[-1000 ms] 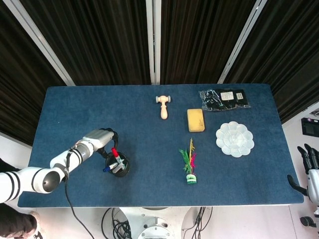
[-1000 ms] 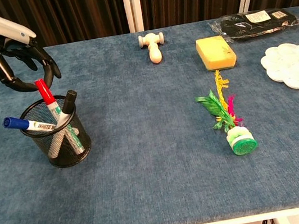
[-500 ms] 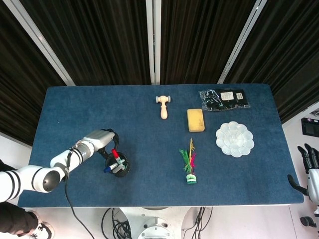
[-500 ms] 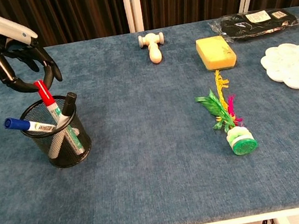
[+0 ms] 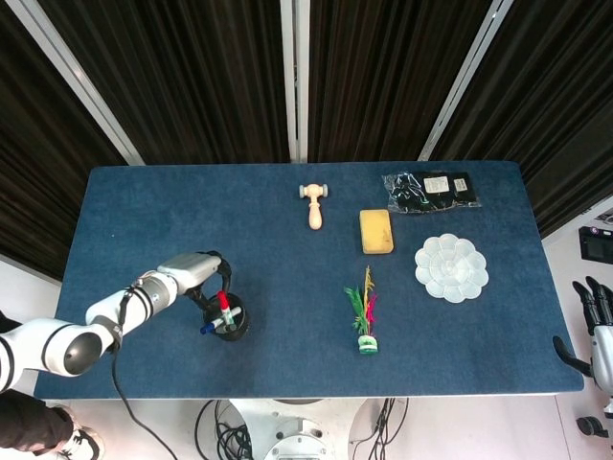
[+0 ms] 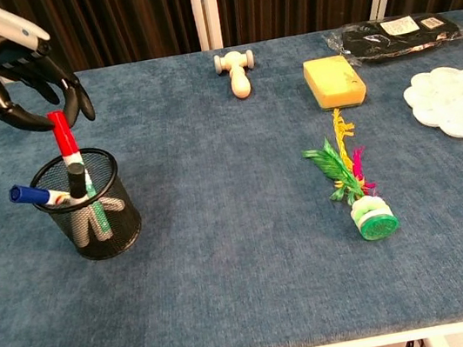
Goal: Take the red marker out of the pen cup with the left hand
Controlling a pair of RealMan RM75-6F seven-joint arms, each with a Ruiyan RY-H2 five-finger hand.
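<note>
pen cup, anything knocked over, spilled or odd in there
Nothing spilled. The pen cup stands upright on the table. The red marker rises nearly upright with the left hand around its cap; the blue marker leans out over the rim.

Left hand [image 5: 206,280] is reaching over the pen cup [image 5: 228,319] nr the worktop [image 5: 144,211] front-left edge, fingers at the red marker [image 5: 223,301] top; grip unclear. Blue marker [image 5: 207,327] is sticking out the cup's left. Right hand [image 5: 596,335] is hanging off the worktop's right edge, fingers apart, w/ nothing in it.
</note>
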